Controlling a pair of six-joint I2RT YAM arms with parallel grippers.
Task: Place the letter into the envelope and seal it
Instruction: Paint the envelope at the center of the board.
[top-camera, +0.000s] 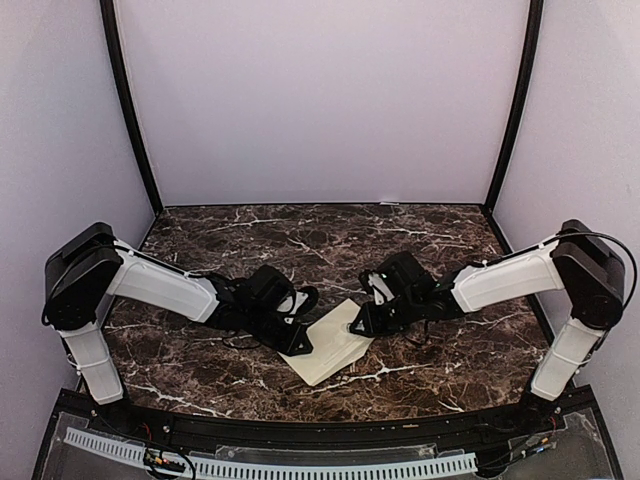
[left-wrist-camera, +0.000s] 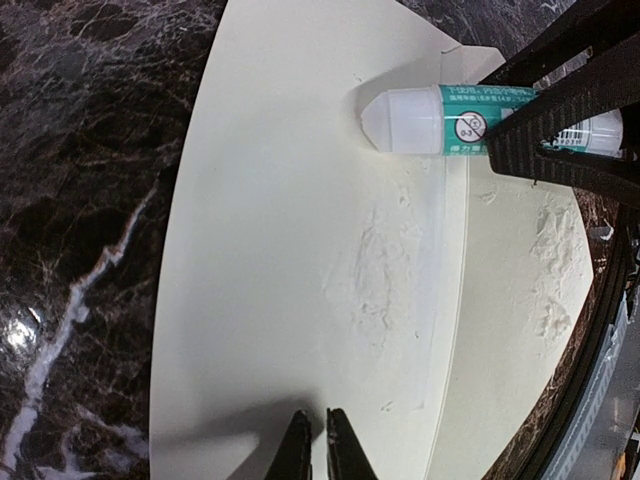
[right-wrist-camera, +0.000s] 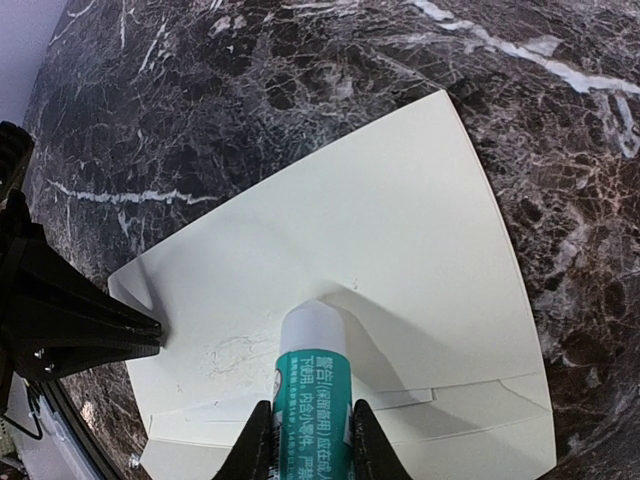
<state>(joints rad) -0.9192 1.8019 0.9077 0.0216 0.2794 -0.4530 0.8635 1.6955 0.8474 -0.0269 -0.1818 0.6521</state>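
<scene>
The cream envelope lies flat on the marble table, filling the left wrist view and the right wrist view. The letter is out of view. My right gripper is shut on a green-and-white glue stick, whose white tip touches the envelope's face near a fold line. Shiny glue smears mark the paper beside it. My left gripper is shut, with its tips down on the envelope's left part and nothing between them.
The dark marble table stretches behind and beside the envelope. Purple walls close in the back and sides. A ribbed strip runs along the near edge between the arm bases.
</scene>
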